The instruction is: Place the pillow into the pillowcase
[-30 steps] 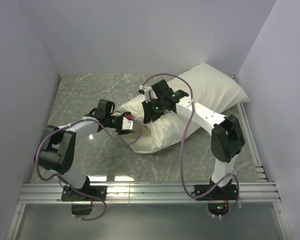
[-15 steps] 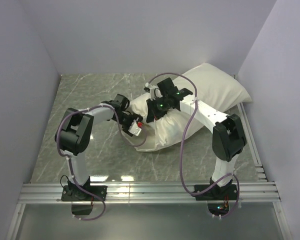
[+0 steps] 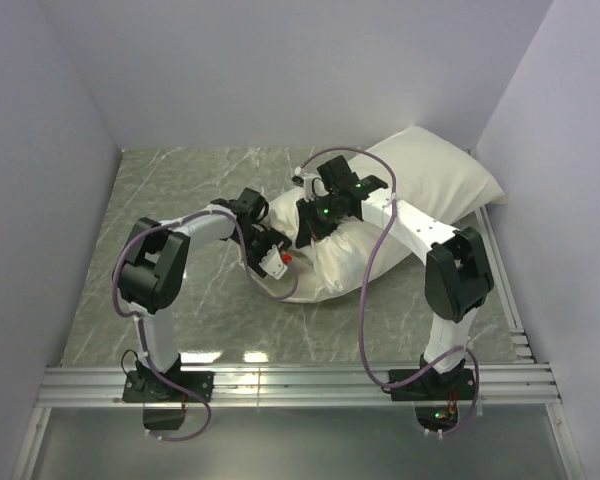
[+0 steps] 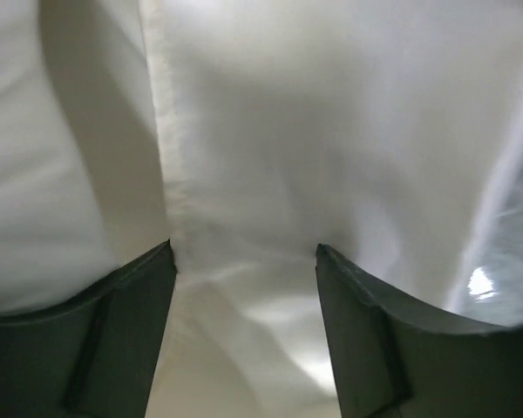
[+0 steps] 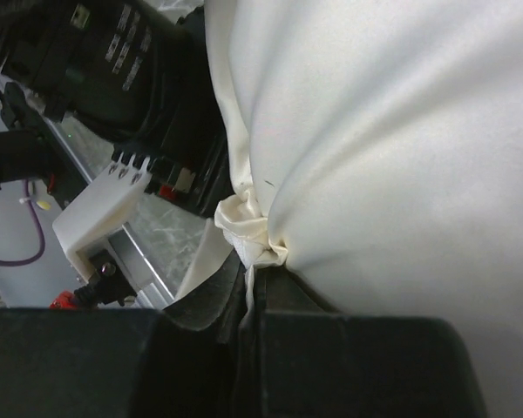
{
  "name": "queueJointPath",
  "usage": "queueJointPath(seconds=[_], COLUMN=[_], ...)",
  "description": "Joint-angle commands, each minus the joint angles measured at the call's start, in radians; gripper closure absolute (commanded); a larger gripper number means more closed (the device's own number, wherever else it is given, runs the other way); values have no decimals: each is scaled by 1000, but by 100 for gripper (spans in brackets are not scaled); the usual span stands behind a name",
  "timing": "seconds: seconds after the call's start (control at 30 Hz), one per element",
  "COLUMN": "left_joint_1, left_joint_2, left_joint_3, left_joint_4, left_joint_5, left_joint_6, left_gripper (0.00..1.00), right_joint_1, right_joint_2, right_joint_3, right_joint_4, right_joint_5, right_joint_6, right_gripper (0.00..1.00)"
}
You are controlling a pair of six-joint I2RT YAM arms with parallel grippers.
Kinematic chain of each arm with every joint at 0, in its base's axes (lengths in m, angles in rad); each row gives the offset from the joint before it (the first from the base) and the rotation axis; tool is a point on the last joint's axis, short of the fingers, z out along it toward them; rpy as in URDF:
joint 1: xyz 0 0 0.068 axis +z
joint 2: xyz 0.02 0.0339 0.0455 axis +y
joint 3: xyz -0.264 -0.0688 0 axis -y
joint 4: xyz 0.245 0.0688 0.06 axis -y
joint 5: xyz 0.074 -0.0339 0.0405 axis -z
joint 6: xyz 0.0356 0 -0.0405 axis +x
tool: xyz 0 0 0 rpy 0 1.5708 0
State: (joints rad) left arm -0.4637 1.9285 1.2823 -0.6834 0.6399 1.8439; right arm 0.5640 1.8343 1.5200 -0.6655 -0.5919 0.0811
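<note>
My left pincer [image 3: 278,262] sits just left of centre in the overhead frame, its nose against the left flank of the bulging pillowcase [image 3: 332,265]. On its wrist camera the two dark fingers [image 4: 113,335] stand well apart at the bottom of the frame, released. Pale cloth fills everything above and between them, and a seam runs down from the top edge to the left finger's tip. I see no cloth pinched there.

Just right of it, at centre frame, my right pincer [image 3: 313,222] bears on the top of the same bundle. Its wrist view shows the jaws clenched on a small twisted knot of cream pillowcase fabric at bottom centre. Smooth taut cloth swells across the right of that frame, and the left arm's black housing fills the upper left.

The pillow [image 3: 435,180] stretches from centre toward the upper right of the overhead frame. Its lower-left end appears sheathed in the pillowcase, and its upper-right end is covered by the same cream cloth. Both lie on the green marbled table [image 3: 170,200].
</note>
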Motion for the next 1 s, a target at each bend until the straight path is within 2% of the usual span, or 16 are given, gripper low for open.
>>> queueJointPath(seconds=[0.0, 0.07, 0.2, 0.3, 0.4, 0.57, 0.6, 0.63, 0.7, 0.73, 0.77, 0.83, 0.9, 0.97], left_joint_1=[-59, -61, -66, -66, -82, -95, -95, -95, -95, -95, -95, -93, -76, -67], left_joint_2=[-58, -69, -31, 13, 29, 47, 49, 44, 21, 11, -5, -60, -109, -140], left_joint_3=[-69, -67, -26, 29, 34, 52, 49, 42, 5, -14, -61, -107, -133, -138], left_joint_4=[-29, -41, -122, -186, -162, -96, -65, -32, 71, 106, 155, 243, 213, 102], left_joint_5=[0, 3, -40, -33, -37, -34, -32, -31, -36, -34, -36, -36, -10, 7], left_joint_6=[62, 3, 23, 23, -9, -104, -126, -152, -199, -215, -248, -271, -246, -206], left_gripper=[30, 32, 41, 39, 43, 65, 68, 76, 83, 92, 96, 99, 99, 100], right_joint_1=[22, 19, 20, 20, 20, 20, 22, 20, 20, 20, 20, 20, 19, 16], right_joint_2=[-24, -24, -26, -20, -24, -21, -20, -18, -18, -18, -20, -21, -26, -27], right_joint_3=[23, 17, 12, 23, 20, 25, 22, 22, 19, 14, 11, 12, 12, 14], right_joint_4=[116, 109, 113, 101, 106, 96, 98, 99, 101, 102, 103, 92, 83, 72], right_joint_5=[-154, -157, -151, -152, -154, -155, -155, -155, -157, -160, -160, -155, -144, -128], right_joint_6=[69, 65, 66, 65, 66, 57, 60, 60, 62, 62, 60, 54, 45, 36], right_gripper=[100, 100, 100, 100, 100, 100, 100, 100, 100, 100, 100, 100, 100, 100])
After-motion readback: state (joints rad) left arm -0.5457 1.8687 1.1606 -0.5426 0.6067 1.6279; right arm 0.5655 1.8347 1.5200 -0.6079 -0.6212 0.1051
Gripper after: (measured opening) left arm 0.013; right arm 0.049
